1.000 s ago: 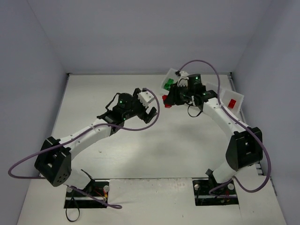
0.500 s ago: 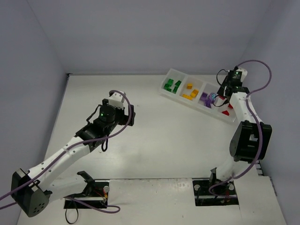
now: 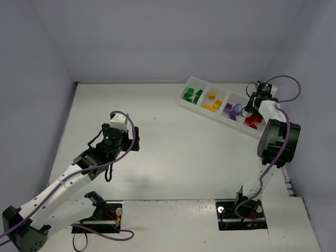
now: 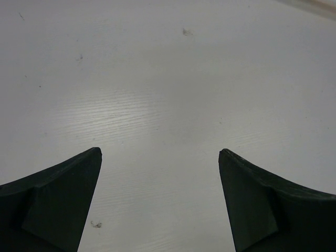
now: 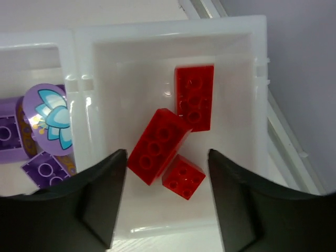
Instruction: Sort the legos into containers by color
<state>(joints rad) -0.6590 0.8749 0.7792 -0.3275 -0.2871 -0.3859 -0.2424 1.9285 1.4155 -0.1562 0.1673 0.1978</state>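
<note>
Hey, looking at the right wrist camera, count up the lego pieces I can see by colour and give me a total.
Red bricks: 3
Purple bricks: 2, both partly cut off or hidden
Rounded purple piece with pale top: 1
Total: 6 in that view

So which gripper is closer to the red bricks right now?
Right. The right gripper hovers open directly over the red bricks; the left gripper is far across the table.
</note>
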